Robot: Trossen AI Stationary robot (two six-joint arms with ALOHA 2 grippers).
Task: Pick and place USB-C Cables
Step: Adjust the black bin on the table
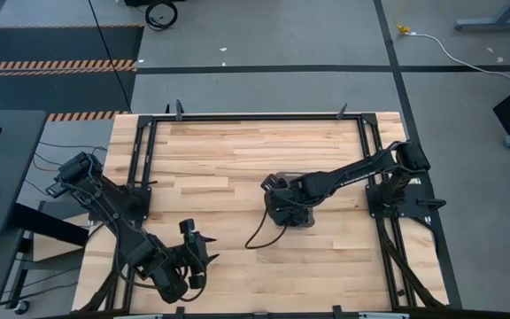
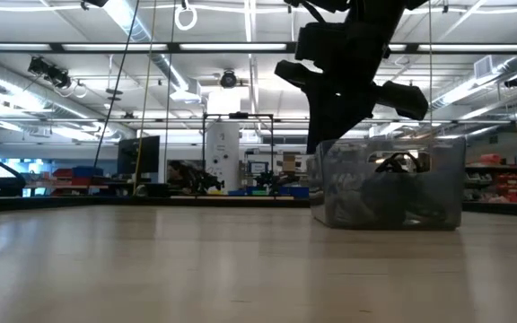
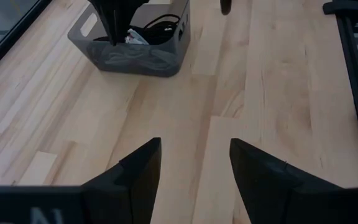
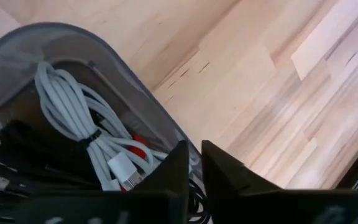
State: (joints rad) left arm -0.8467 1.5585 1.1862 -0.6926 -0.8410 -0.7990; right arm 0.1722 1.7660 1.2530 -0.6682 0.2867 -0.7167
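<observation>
I see the USB-C Cables (image 4: 82,140), a white coil bound by a black tie beside black ones, lying heaped inside the grey tray (image 4: 114,71).

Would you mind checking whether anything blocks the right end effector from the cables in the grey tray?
Nothing visible does: the right end effector hangs right above the open grey tray, where the white cable lies uncovered.

— What is the robot showing of itself?
— Two matte black, jointed arms (image 1: 113,213) are appearing, with thin black wires running along their links.
— And the ends?
— The left arm's black two-finger gripper (image 3: 194,171) is showing wedge-shaped, angular fingers above a faint pale printed marking; the right arm's black gripper (image 4: 194,165) is showing similar flat-faced fingers
</observation>
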